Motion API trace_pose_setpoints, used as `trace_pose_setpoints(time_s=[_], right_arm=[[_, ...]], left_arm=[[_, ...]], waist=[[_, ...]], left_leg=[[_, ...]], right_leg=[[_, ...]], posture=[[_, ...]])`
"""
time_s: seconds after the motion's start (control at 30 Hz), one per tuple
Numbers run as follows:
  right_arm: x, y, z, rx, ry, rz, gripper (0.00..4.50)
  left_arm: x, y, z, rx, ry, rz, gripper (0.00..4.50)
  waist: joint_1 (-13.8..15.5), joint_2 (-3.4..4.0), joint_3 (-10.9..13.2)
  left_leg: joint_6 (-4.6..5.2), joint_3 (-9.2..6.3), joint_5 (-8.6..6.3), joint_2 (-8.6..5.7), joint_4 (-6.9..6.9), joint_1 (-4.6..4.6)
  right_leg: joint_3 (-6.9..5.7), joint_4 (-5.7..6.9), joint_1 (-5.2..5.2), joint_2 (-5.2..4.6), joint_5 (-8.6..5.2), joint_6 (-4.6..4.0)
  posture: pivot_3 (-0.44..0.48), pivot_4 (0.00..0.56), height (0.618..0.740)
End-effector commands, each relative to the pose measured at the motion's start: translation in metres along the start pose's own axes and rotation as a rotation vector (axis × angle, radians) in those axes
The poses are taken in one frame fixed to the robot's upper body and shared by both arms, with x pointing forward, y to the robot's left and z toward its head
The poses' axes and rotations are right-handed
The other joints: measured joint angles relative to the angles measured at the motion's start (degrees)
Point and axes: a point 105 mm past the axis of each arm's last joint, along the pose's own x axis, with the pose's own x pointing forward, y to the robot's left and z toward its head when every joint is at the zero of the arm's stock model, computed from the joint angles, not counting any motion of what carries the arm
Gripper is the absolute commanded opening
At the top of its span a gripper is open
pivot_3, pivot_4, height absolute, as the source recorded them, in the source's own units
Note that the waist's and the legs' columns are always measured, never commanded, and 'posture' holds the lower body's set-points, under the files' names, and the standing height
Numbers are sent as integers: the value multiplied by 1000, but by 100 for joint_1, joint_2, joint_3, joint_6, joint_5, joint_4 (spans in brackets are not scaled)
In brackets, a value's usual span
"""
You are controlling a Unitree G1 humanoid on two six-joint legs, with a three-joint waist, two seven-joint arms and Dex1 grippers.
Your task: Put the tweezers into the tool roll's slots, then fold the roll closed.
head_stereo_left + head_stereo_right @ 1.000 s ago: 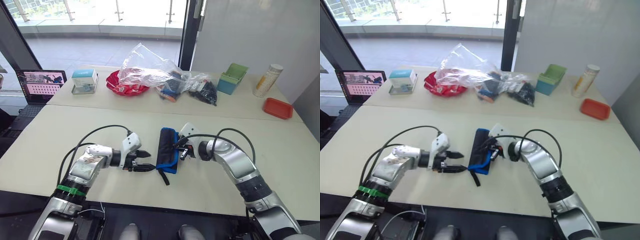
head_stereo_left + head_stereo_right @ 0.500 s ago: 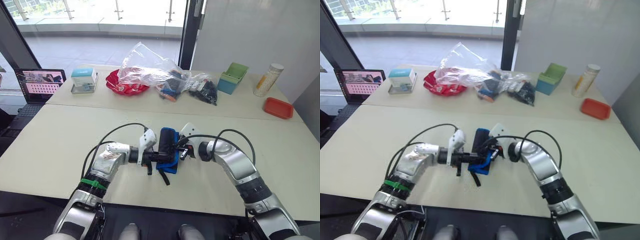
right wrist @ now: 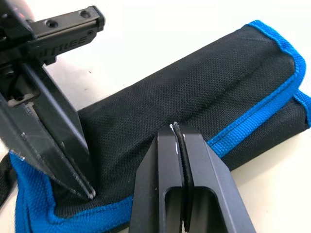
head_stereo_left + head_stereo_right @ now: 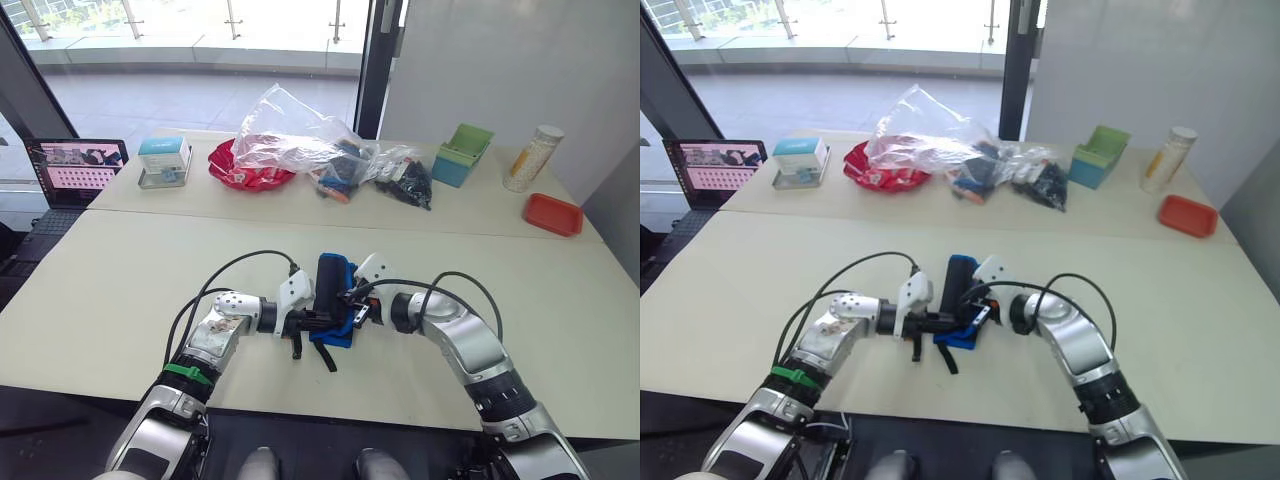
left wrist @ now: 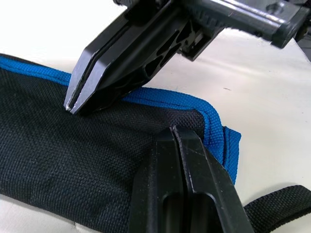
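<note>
While I look down through the head camera, I see the tool roll [image 4: 334,297] folded shut on the near table [image 4: 120,270], about midway along its front edge, its blue binding showing at the lower end and its short black strap [image 4: 325,354] trailing toward that edge. My left gripper [image 4: 318,320] reaches in from the left and my right gripper [image 4: 352,305] from the right, and both meet at the roll's near end. On the far table [image 4: 480,205] I can make out a clear plastic bag [image 4: 300,135] over a red dish [image 4: 243,168], dark bagged items [image 4: 405,180], a green box [image 4: 464,155], a pale bottle [image 4: 535,158], a red tray [image 4: 553,215] by the right edge, and a small box [image 4: 166,160] near the left edge, with a laptop [image 4: 72,170] off the table's left end. From the left wrist camera, my own fingers [image 5: 187,194] sit closed together, their tip pressed onto the black fabric of the roll just inside the blue edge binding [image 5: 170,99]; the other gripper's fingers, also closed, touch the fabric from the opposite side. From the right wrist camera, my fingers [image 3: 182,187] are likewise pressed together with no gap, resting on the black fabric beside the blue seam of the folded roll, while the left gripper's closed tip lands on the fabric nearby. I cannot see any tweezers or slots; the roll's inner face is hidden by the fold.
</note>
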Motion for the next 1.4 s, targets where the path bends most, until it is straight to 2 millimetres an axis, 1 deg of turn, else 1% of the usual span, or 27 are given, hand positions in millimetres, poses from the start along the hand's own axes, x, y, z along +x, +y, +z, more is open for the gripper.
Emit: trace_pose_setpoints(time_s=[0.03,0.07,0.1,0.13,0.2,0.33,0.37,0.4,0.57,0.6,0.67,0.77,0.87,0.9,0.97,1.0,1.03,1.1,1.17,1.2,1.27,1.3,1.33,1.37,1.4], right_arm=[[14,-14,-51,96,168,-114,0],[17,-22,-56,111,176,-157,0],[19,-27,-60,122,182,-182,0],[21,-30,-62,133,183,-194,0],[26,-36,-61,152,169,-212,0],[35,-44,-50,151,134,-221,0],[37,-45,-48,150,130,-222,0],[39,-47,-45,142,127,-224,0],[47,-55,-35,130,113,-230,0],[46,-56,-33,131,99,-226,0],[43,-58,-24,124,33,-203,0],[32,-55,0,119,-129,-147,0],[3,-57,34,117,-312,-132,0],[-10,-57,40,105,-345,-133,0],[-33,-57,46,90,-374,-137,0],[-48,-58,47,90,-388,-149,0],[-60,-58,48,94,-397,-166,259],[-90,-60,42,114,-407,-196,872],[-112,-60,33,105,-385,-227,1558],[-125,-61,25,107,-374,-253,1888],[-146,-62,15,112,-361,-289,2499],[-158,-63,7,116,-345,-311,2834],[-172,-64,-12,114,-282,-353,3256],[-185,-66,-25,117,-239,-389,3594],[-193,-65,-33,118,-213,-410,3939]], left_arm=[[2,-12,-32,-65,100,-26,44],[2,-13,-32,-65,99,-23,44],[1,-12,-32,-68,96,-15,44],[1,-12,-32,-69,94,-10,44],[1,-13,-33,-74,91,-8,44],[0,-16,-35,-83,88,-7,44],[0,-17,-36,-85,88,-6,44],[-1,-17,-37,-86,88,-4,44],[-1,-16,-37,-83,86,17,44],[-1,-12,-35,-73,70,43,44],[-3,-4,-23,-82,0,90,44],[-11,2,-4,-72,-104,130,44],[-28,7,21,-16,-251,195,44],[-37,6,28,7,-279,214,44],[-56,6,35,38,-298,256,44],[-69,7,36,53,-294,290,44],[-81,7,36,66,-288,323,15],[-113,15,38,86,-286,443,0],[-141,20,39,82,-289,540,568],[-157,20,37,67,-283,573,862],[-178,15,32,43,-264,610,1483],[-190,13,25,29,-240,638,1807],[-206,11,17,-10,-235,684,2189],[-219,8,9,-42,-216,719,2521],[-227,5,3,-62,-205,740,2853]], waist=[[-61,-6,-8],[-81,-4,-7],[-112,-3,-7],[-121,-3,-8],[-110,0,-12],[-94,1,-19],[-94,1,-19],[-94,2,-20],[-125,4,-19],[-121,5,-19],[-112,7,-17],[-87,13,-8],[-70,27,5],[-57,31,10],[-39,37,19],[-31,45,33],[-26,51,42],[1,63,67],[47,63,84],[51,60,94],[54,54,118],[52,54,127],[53,54,131],[63,55,133],[64,51,136]], left_leg=[[0,3,0,3,-2,15],[0,5,0,6,-7,41],[0,4,0,8,-9,62],[1,5,0,9,-12,102],[0,6,0,8,-13,146],[0,6,-4,7,-13,141],[2,5,-8,5,-15,136],[2,4,-13,3,-15,134],[3,5,-21,4,-18,140],[3,5,-20,6,-17,143],[1,5,-16,5,-14,145],[0,5,-16,3,-6,128],[-2,0,-14,2,0,42],[-3,0,-13,-2,5,-12],[-6,-7,-10,-10,18,-89],[-7,-7,-10,-9,23,-120],[-7,-7,-9,-7,15,-127],[-6,-7,-10,-7,6,-126],[-5,-7,-10,-9,3,-125],[-5,-7,-10,-8,4,-124],[-5,-7,-10,-12,4,-123],[-6,-7,-10,-15,4,-123],[-6,-6,-10,-15,5,-122],[-6,-6,-10,-18,4,-123],[-6,-6,-10,-19,4,-122]], right_leg=[[0,0,9,1,0,0],[0,-4,29,2,0,0],[-2,-19,53,4,-3,1],[1,-26,90,6,-8,9],[5,-31,133,5,-31,41],[6,-38,140,2,-36,40],[7,-37,138,1,-17,5],[7,-33,136,1,-14,1],[8,-32,136,1,-14,0],[8,-34,138,2,-14,1],[8,-34,138,2,-15,2],[8,-35,128,0,-16,4],[8,-25,53,1,-12,2],[9,1,-7,-3,-5,1],[12,56,-96,-5,3,-3],[13,68,-123,-5,3,-3],[12,73,-131,-3,3,-3],[11,61,-131,-5,3,-3],[10,32,-128,-7,2,-3],[9,27,-126,-7,2,-3],[9,21,-121,-10,2,-2],[9,20,-120,-12,2,-2],[10,18,-118,-13,2,-2],[10,17,-118,-15,2,-2],[8,17,-118,-16,1,-1]], posture=[[0,150,723],[0,150,723],[0,150,723],[0,150,723],[0,150,723],[0,150,723],[0,150,723],[0,150,723],[0,150,723],[0,150,723],[0,150,723],[0,150,723],[0,150,723],[0,150,723],[0,150,723],[0,150,723],[0,150,723],[0,150,723],[0,150,723],[0,150,723],[0,150,723],[0,150,723],[0,150,723],[0,150,723],[0,150,723]])
